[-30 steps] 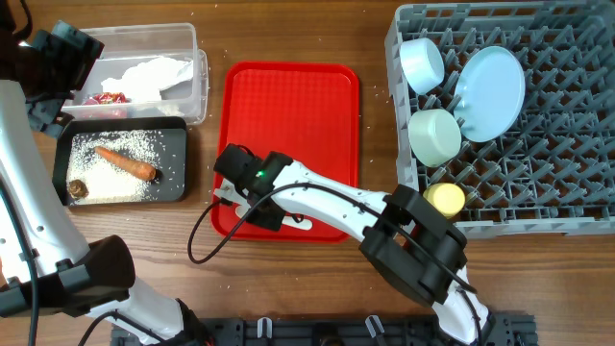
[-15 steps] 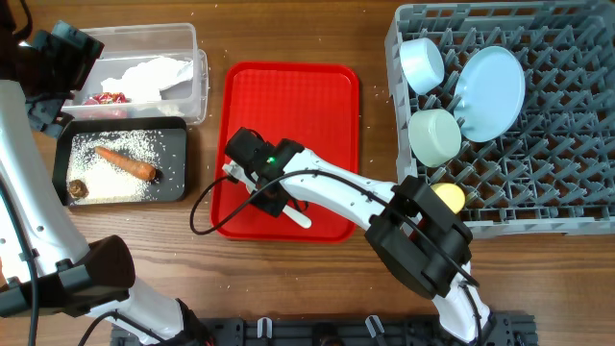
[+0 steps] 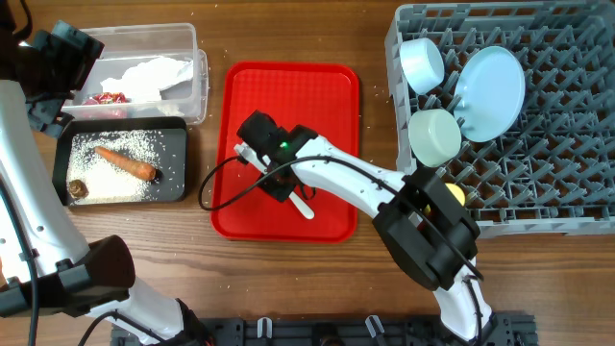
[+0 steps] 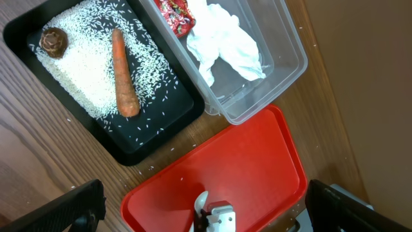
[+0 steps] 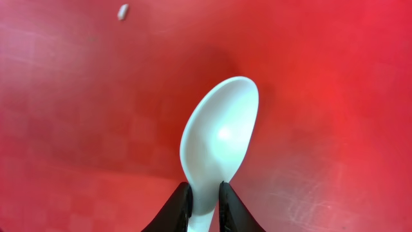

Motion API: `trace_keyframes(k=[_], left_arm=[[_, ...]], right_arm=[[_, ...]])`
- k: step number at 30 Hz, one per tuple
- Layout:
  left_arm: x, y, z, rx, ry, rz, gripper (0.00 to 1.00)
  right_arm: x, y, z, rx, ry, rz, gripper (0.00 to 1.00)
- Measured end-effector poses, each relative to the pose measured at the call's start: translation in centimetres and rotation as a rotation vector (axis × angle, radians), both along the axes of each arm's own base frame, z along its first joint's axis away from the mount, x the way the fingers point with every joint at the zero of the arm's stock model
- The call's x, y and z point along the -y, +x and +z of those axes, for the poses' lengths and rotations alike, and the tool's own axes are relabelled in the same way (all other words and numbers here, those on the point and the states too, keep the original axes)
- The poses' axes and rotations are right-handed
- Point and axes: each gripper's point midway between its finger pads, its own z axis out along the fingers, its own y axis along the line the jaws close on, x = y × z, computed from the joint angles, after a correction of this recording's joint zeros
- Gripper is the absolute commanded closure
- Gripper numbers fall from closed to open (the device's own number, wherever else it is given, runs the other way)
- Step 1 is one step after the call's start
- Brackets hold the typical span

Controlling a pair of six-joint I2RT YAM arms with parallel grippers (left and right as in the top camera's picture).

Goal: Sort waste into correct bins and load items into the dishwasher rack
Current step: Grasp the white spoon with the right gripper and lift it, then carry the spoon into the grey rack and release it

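The right hand point(image 5: 203, 196) was pinched shut on the white plastic spoon point(image 5: 219, 138), in the 6 o'clock half of the flat red serving tray point(image 3: 288, 96). The left hand point(image 4: 207, 209) gaped wide, empty.

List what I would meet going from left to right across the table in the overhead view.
Shallow black rectangular tray → flat red plastic serving tray → large square grey plastic dishwasher rack.

Two bowls point(image 3: 421, 63) point(image 3: 434, 135), one plate point(image 3: 492, 91), one cup point(image 3: 454, 193), one spoon point(image 5: 219, 151), two bins point(image 3: 198, 72) point(image 3: 181, 165).
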Motion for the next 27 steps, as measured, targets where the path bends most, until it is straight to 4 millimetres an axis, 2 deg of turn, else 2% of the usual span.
trace_keyframes(k=[8,10,11,14,15,16,17,24,27], left_arm=[[0.0,0.0,0.0,0.0,0.0,0.0,0.0],[0.0,0.0,0.0,0.0,0.0,0.0,0.0],[0.0,0.0,0.0,0.0,0.0,0.0,0.0],[0.0,0.0,0.0,0.0,0.0,0.0,0.0],[0.0,0.0,0.0,0.001,0.001,0.0,0.0],[0.0,0.0,0.0,0.0,0.0,0.0,0.0],[0.0,0.0,0.0,0.0,0.0,0.0,0.0],[0.0,0.0,0.0,0.0,0.0,0.001,0.0],[0.0,0.0,0.0,0.0,0.0,0.0,0.0]], right_arm=[[-0.2,0.3,-0.2,0.024,0.04,-0.009,0.84],[-0.1,0.1,-0.4,0.026,0.044,-0.013,0.71],[0.0,0.0,-0.4,0.024,0.044,-0.019,0.6],[1.0,-0.6,-1.1,-0.004,0.023,-0.036,0.58],[1.2,-0.6,-1.2,-0.009,0.02,-0.047,0.59],[1.4,-0.5,-1.1,-0.011,0.02,-0.054,0.81],[1.5,-0.4,-1.1,-0.012,0.02,-0.062,0.96],[2.2,0.0,-1.2,-0.022,0.019,-0.109,0.96],[2.6,-0.4,-1.0,-0.042,0.0,-0.119,0.96]])
